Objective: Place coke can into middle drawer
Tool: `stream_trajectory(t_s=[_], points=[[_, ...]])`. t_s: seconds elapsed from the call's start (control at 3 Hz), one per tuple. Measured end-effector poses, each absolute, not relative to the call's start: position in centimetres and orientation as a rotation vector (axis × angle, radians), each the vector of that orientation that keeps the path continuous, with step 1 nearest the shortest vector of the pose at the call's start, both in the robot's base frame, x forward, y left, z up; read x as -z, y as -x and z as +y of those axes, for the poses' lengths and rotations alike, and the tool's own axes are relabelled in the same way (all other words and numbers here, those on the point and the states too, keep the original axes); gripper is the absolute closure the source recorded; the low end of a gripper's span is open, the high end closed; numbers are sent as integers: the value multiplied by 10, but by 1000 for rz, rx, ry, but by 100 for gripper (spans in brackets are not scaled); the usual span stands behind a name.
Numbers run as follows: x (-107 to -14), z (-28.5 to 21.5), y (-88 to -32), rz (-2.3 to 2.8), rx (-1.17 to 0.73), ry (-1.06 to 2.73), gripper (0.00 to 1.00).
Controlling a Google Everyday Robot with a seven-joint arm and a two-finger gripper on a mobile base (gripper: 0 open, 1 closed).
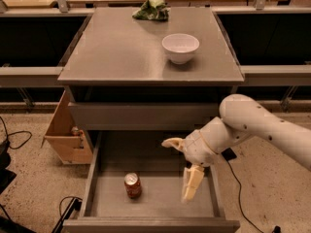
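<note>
The middle drawer (160,198) stands open at the foot of a grey cabinet (116,52), its flat floor in plain sight. The coke can (132,185) stands upright on that floor, in the drawer's left half and toward its front edge, clear of the walls. Nothing touches the can.

The gripper (183,164) hangs over the right half of the drawer, well apart from the can. Its two pale fingers are spread wide and hold nothing. One finger (172,142) points left across the drawer, and the other (192,183) reaches down toward the floor near the right wall. The white arm (257,123) comes in over the drawer's right side and covers part of that wall.

Directly above the drawer sits a shallower drawer front (141,115), which overhangs the rear of the open drawer and shades it. Higher up, on the cabinet top, a white bowl (180,47) rests to the right of the drawer's midline. Farther back lies a crumpled green thing (151,9), possibly a bag.

Left of the drawer, a brown box (65,135) leans on the speckled floor beside the cabinet, with dark cables (9,135) beyond it. Right of the drawer, a black cable (238,188) trails over the floor under the arm.
</note>
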State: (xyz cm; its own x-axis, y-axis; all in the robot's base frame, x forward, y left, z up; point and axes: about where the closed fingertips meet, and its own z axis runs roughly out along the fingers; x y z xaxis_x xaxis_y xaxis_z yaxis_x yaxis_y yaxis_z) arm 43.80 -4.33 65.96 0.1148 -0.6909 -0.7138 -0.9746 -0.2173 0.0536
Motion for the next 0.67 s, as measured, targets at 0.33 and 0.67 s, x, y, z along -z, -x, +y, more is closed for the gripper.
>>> stream_trajectory(t_s=[0.33,0.67], points=[[-701,-70,-430,1787,-646,2027,0],[-724,-69,-429,1800,-572,2030,0]])
